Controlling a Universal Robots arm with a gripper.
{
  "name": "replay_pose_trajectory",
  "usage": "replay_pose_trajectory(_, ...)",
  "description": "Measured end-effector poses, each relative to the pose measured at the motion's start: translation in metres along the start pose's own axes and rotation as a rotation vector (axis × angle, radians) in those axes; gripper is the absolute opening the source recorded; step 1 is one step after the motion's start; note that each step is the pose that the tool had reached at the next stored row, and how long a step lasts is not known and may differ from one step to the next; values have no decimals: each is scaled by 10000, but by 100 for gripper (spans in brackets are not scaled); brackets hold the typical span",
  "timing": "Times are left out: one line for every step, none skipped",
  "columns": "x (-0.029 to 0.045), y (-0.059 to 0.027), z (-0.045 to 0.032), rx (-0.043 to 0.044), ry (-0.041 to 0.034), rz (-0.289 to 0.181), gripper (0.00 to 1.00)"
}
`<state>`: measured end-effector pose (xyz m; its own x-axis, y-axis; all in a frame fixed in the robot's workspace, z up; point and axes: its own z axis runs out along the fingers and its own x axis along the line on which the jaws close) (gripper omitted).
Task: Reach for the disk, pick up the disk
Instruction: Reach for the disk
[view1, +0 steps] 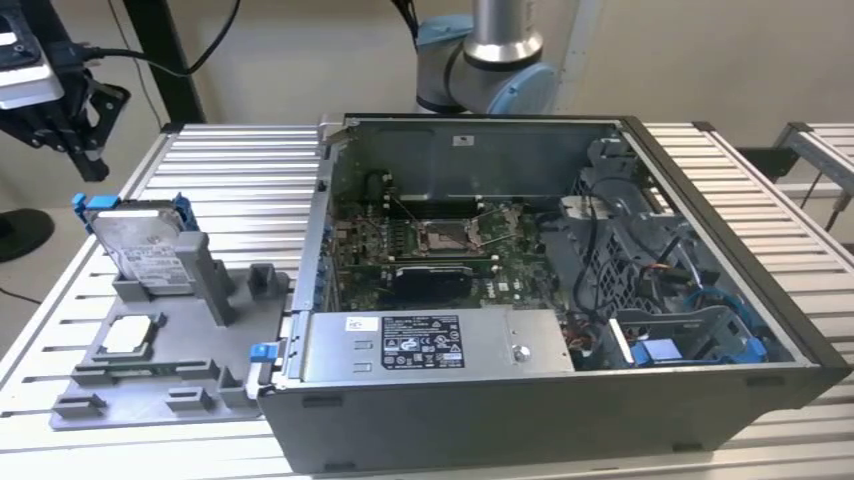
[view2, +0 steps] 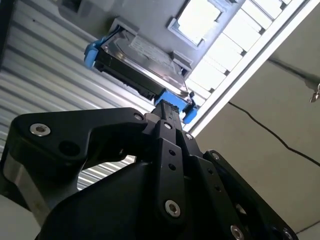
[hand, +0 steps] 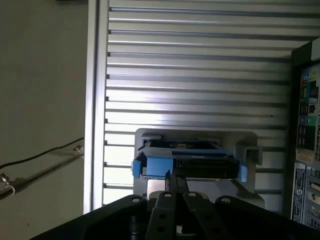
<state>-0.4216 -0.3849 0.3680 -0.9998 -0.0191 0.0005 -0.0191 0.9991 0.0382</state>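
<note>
The disk is a silver-grey drive with a white label and blue bracket ends. It stands upright on its edge in a grey holder at the exterior view's left. My gripper hangs above it and a little further toward the exterior view's left, not touching it. Both wrist views look along the black fingers, which lie pressed together with nothing between them. They point at the disk's blue-framed top edge in the first wrist view. In the second wrist view the gripper lines up near one blue end of the disk.
An open computer case fills the middle and the exterior view's right, with a long grey metal box inside. A small square silver chip lies on the grey fixture plate. Everything rests on a slatted aluminium table.
</note>
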Motion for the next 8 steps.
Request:
replay_pose_trajectory(5,13,1,0,0,0,0)
replay_pose_trajectory(7,24,3,-1,-1,0,0)
replay_pose_trajectory(6,32,3,0,0,-2,0)
replay_pose_trajectory(6,39,4,0,0,-1,0)
replay_pose_trajectory(6,45,5,-1,-1,-2,0)
replay_pose_trajectory(6,51,5,-1,-1,-1,0)
replay_pose_trajectory(6,53,6,-1,-1,-1,0)
replay_pose_trajectory(6,53,6,-1,-1,-3,0)
